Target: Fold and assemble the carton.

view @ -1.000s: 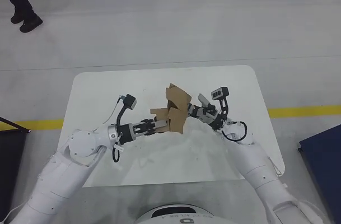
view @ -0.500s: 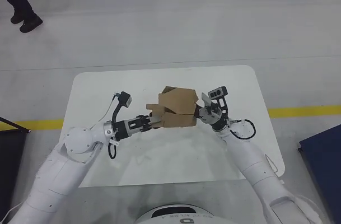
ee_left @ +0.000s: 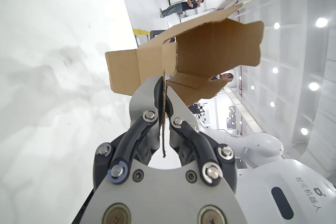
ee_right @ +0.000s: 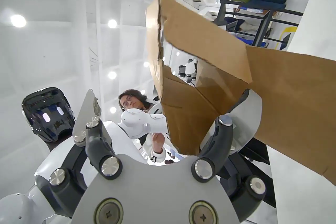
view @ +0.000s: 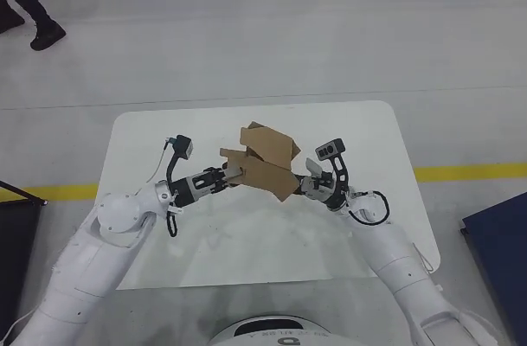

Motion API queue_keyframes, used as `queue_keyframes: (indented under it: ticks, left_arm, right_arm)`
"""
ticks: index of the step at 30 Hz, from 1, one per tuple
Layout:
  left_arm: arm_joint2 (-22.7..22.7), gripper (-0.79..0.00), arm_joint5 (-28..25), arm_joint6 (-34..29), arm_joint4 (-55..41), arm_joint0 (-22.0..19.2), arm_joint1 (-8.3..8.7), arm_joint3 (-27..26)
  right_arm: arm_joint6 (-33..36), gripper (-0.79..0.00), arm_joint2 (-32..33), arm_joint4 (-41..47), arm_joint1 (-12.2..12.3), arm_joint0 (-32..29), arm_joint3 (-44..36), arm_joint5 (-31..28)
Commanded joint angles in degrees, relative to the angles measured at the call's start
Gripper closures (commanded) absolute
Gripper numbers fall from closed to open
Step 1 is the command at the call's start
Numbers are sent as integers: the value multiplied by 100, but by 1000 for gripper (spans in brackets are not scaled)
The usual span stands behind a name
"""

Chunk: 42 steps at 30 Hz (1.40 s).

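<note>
Carton (view: 267, 160): half-opened tube, flaps loose, mid-frame above bench (view: 159, 147). Left tool (ee_left: 164, 93): clenched on one flap. Right tool (ee_right: 170, 96): spread wide, unclamped. Judged early; flaps not yet closed.

Bright, even indoor light from round ceiling lamps (ee_left: 321, 22) washes the white table (view: 159, 138) almost to glare, while both wrist views bend strongly at their edges.

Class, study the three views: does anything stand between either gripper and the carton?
Nothing visible does. The left gripper is shut directly on a flap of the carton. The right gripper is open at the carton's opposite end, with one finger against the cardboard.
</note>
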Motion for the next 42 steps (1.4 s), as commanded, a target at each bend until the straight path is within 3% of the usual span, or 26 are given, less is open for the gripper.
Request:
queue_keyframes:
  ticks: [1, 8, 13, 16, 25, 29, 33, 37, 42]
  left_arm:
    - [26, 0, 15, 32, 50, -15, -11, 15]
    - [137, 0, 30, 29, 362, -73, -41, 33]
    - [156, 0, -37, 18, 403, -59, -58, -41]
    - [120, 0, -47, 33, 459, -37, -59, -70]
    - [126, 0, 20, 245, 1006, -35, -73, -76]
    - [159, 0, 41, 211, 1015, -110, -93, -32]
    - [186, 0, 53, 193, 1051, -192, -113, 36]
    - [235, 0, 61, 185, 1159, -248, -131, 89]
    - [247, 0, 71, 173, 1142, -310, -153, 154]
  right_arm:
    - [26, -763, 23, 8, 11, -55, -108, 53]
    - [79, -730, 70, 238, 23, -162, -358, 265]
    - [-516, -650, 87, 13, 6, -7, -84, 274]
    - [-820, -671, 105, -136, 1, 68, 47, 278]
    - [-437, -640, 187, 10, 28, 63, -99, 497]
    - [-146, -523, 97, -166, 41, 71, -129, 644]
    - [-52, -354, 38, -222, 37, 105, -110, 655]
    - [-299, -289, 83, -63, 16, 198, -24, 589]
    - [-353, -49, 32, -117, 0, 293, 108, 614]
